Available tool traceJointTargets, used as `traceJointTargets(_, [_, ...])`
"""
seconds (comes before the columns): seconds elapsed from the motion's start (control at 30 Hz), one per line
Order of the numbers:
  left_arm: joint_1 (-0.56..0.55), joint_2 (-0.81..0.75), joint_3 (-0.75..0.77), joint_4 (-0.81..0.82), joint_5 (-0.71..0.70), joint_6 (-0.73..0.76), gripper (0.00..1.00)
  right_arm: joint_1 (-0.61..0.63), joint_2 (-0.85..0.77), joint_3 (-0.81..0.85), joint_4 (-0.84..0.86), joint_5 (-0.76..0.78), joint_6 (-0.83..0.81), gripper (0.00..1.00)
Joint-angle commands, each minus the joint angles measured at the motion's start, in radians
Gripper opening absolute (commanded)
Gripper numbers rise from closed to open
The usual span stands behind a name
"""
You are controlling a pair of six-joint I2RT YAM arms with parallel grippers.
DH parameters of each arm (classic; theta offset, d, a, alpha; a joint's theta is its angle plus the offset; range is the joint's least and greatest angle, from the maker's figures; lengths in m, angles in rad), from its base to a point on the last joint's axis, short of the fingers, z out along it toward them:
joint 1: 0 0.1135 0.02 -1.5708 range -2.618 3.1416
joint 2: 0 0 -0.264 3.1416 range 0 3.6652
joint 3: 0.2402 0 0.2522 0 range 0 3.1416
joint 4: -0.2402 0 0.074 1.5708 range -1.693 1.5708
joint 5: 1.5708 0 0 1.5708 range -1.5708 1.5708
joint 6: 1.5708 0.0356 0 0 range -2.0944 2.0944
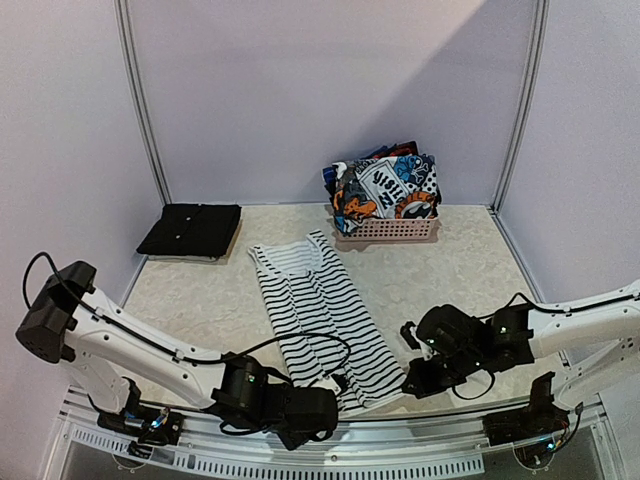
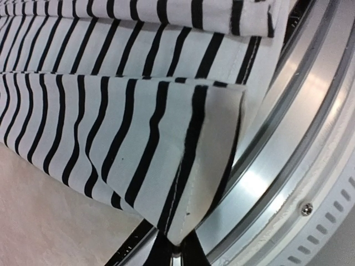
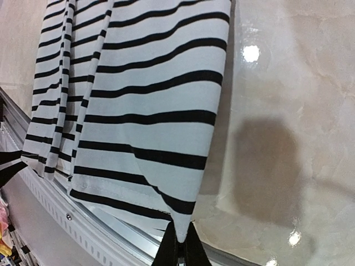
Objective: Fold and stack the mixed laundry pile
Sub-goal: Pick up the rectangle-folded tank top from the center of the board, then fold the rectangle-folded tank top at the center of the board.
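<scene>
Both jaws pinch your striped top [image 1: 320, 310].
Your left gripper [image 2: 176, 249] and right gripper [image 3: 180, 246] each hold a near corner by the rail [image 2: 288, 138].

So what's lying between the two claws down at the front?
The striped shirt: its near hem runs from the left claw to the right claw, each pinching a corner. The top view shows it.

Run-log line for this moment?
left gripper: shut on white black-striped garment hem | right gripper: shut on same hem | folded black garment: far left
</scene>
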Motion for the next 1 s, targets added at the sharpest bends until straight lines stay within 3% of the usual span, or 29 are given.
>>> traceJointTargets(0.0, [-0.028,-0.056,0.033,-0.050,-0.001,0.001,0.00,0.012,-0.040,0.055,-0.089,0.052,0.009,0.00])
traceJointTargets(0.53, [-0.020,-0.120,0.079,-0.152,-0.199,0.001,0.00,0.013,-0.015,0.266,-0.220,0.240,-0.035,0.00])
traceJointTargets(0.97, [0.073,-0.170,0.045,-0.156,-0.306,-0.005,0.00,0.011,0.165,0.448,-0.255,0.386,-0.074,0.00])
